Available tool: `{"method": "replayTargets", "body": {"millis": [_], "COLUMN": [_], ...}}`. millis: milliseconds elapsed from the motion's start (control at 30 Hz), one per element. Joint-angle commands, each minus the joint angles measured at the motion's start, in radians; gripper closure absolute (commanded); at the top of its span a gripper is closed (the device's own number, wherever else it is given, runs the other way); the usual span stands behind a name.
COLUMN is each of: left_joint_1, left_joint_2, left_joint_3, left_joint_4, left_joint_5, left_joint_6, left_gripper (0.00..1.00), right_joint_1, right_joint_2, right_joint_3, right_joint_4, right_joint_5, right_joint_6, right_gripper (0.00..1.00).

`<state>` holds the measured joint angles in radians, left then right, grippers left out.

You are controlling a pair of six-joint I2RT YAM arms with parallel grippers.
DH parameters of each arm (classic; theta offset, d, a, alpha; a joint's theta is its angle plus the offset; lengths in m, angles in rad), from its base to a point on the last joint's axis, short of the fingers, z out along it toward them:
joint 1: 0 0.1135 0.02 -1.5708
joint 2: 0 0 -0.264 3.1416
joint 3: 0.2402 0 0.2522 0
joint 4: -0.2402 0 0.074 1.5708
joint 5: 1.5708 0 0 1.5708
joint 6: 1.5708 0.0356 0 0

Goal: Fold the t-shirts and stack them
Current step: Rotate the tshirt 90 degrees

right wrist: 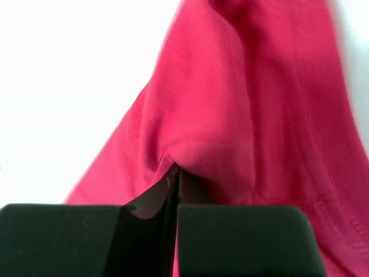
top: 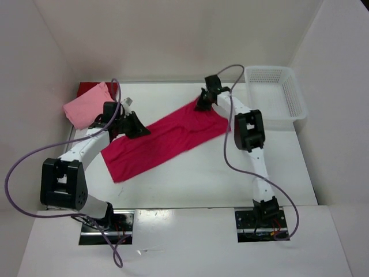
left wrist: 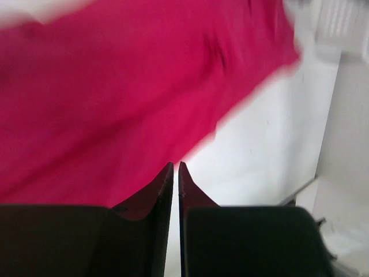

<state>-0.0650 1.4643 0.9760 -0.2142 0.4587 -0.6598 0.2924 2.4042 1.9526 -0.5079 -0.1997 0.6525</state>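
Note:
The bright magenta-crimson t-shirt (top: pixel 164 141) lies spread out diagonally across the middle of the table. My right gripper (top: pixel 203 104) is shut on its far right corner, and the cloth bunches at the closed tips (right wrist: pixel 176 170). My left gripper (top: pixel 138 128) is at the shirt's upper left edge. Its jaws (left wrist: pixel 176 166) are shut with no cloth showing between them, and the blurred shirt (left wrist: pixel 115 86) lies beyond. The light pink t-shirt (top: pixel 86 107) lies folded at the far left, on top of the dark red t-shirt (top: pixel 92 88).
A white plastic mesh basket (top: pixel 277 95) stands at the far right corner of the table. White walls close in the table at the back and both sides. Purple cables loop from both arms.

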Motion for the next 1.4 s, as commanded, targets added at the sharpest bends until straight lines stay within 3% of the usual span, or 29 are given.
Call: {"method": "replayTargets", "body": {"millis": [0, 67, 100, 167, 267, 333, 400, 467, 500, 567, 633, 667, 700, 800, 833, 967, 1033, 1267, 1333, 1367], "left_joint_1": [-0.048, -0.061, -0.070, -0.070, -0.070, -0.070, -0.070, -0.070, -0.059, -0.035, 0.010, 0.023, 0.037, 0.097, 0.111, 0.171, 0.171, 0.171, 0.171, 0.171], "left_joint_2": [-0.028, -0.028, -0.028, -0.028, -0.015, 0.010, 0.031, 0.044, 0.044, 0.044, 0.024, 0.024, 0.013, 0.013, 0.004, -0.019, -0.044, -0.044, -0.044, -0.044], "left_joint_3": [0.012, 0.012, 0.012, 0.029, 0.076, 0.136, 0.165, 0.165, 0.165, 0.149, 0.139, 0.127, 0.115, 0.092, 0.081, 0.021, -0.002, -0.023, -0.023, -0.014], "left_joint_4": [-0.034, -0.077, -0.077, -0.091, -0.091, -0.091, -0.080, -0.071, -0.057, -0.057, -0.057, -0.057, -0.066, -0.079, -0.079, -0.067, -0.067, -0.076, -0.076, -0.076], "left_joint_5": [0.028, 0.015, 0.006, 0.006, -0.008, -0.008, -0.008, 0.001, 0.001, 0.014, 0.014, -0.006, -0.017, -0.017, -0.006, -0.026, -0.063, -0.043, -0.043, -0.034], "left_joint_6": [0.040, 0.040, 0.040, 0.040, 0.040, 0.040, 0.049, 0.049, 0.049, 0.049, 0.049, 0.058, 0.058, 0.077, 0.089, 0.089, 0.089, 0.121, 0.121, 0.130], "left_gripper": [0.87, 0.87, 0.86, 0.85, 0.83, 0.82, 0.77, 0.71, 0.59, 0.39, 0.12, 0.00, 0.00, 0.00, 0.00, 0.56, 0.71, 0.71, 0.72, 0.72], "right_joint_1": [-0.002, -0.002, -0.018, 0.010, 0.072, 0.082, 0.093, 0.125, 0.139, 0.204, 0.264, 0.293, 0.348, 0.457, 0.477, 0.519, 0.519, 0.519, 0.519, 0.519], "right_joint_2": [0.398, 0.571, 0.485, 0.255, 0.048, -0.131, -0.279, -0.475, -0.525, -0.663, -0.736, -0.775, -0.775, -0.760, -0.746, -0.625, -0.578, -0.418, -0.349, -0.326], "right_joint_3": [0.704, 1.107, 0.962, 0.710, 0.639, 0.507, 0.335, 0.076, -0.087, -0.272, -0.538, -0.605, -0.657, -0.805, -0.816, -0.851, -0.851, -0.776, -0.739, -0.704], "right_joint_4": [-0.249, -0.372, -0.233, -0.166, -0.214, -0.196, -0.070, -0.006, 0.035, 0.100, 0.231, 0.265, 0.291, 0.408, 0.452, 0.532, 0.545, 0.546, 0.531, 0.508], "right_joint_5": [0.036, -0.021, -0.058, -0.043, 0.094, 0.094, 0.079, 0.036, 0.013, -0.046, -0.060, -0.070, -0.070, -0.050, -0.040, 0.002, 0.019, 0.075, 0.085, 0.085], "right_joint_6": [-0.042, -0.015, 0.002, -0.042, -0.149, -0.160, -0.160, -0.136, -0.122, -0.064, -0.007, 0.028, 0.100, 0.205, 0.220, 0.306, 0.343, 0.395, 0.407, 0.407], "right_gripper": [1.00, 0.97, 0.97, 0.97, 0.90, 0.72, 0.53, 0.46, 0.45, 0.45, 0.72, 0.90, 1.00, 1.00, 0.89, 0.56, 0.43, 0.35, 0.43, 0.55]}}
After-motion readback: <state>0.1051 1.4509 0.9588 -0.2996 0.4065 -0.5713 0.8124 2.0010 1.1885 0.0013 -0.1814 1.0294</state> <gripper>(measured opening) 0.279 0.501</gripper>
